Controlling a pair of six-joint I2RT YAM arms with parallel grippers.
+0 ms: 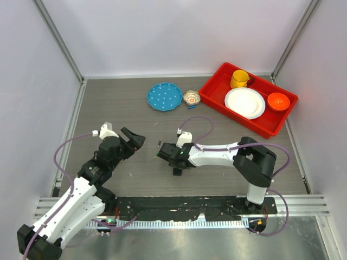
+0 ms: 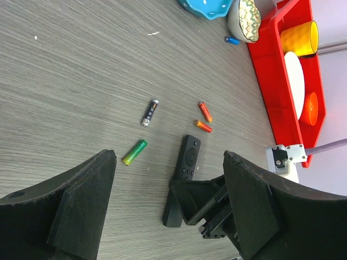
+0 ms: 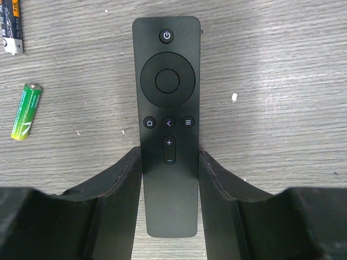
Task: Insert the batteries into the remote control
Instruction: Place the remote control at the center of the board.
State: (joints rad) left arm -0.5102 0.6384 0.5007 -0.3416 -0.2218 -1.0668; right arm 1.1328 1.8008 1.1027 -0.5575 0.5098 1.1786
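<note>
Slim black remote (image 3: pixel 168 81), buttons up: power key, round pad, three small keys, a volume rocker. Lies flat on the grey table (image 3: pixel 282 81), lower half pinched between the right gripper's (image 3: pixel 169 157) fingers. Near it, loose, a green battery (image 3: pixel 26 111) and a dark battery (image 3: pixel 12 24). Farther off, left gripper (image 2: pixel 169 158) spread wide, holding nothing.

Left arm (image 1: pixel 76 196) jaws spread wide, right arm (image 1: pixel 214 155) jaws clamping remote control (image 3: pixel 168 108)
</note>
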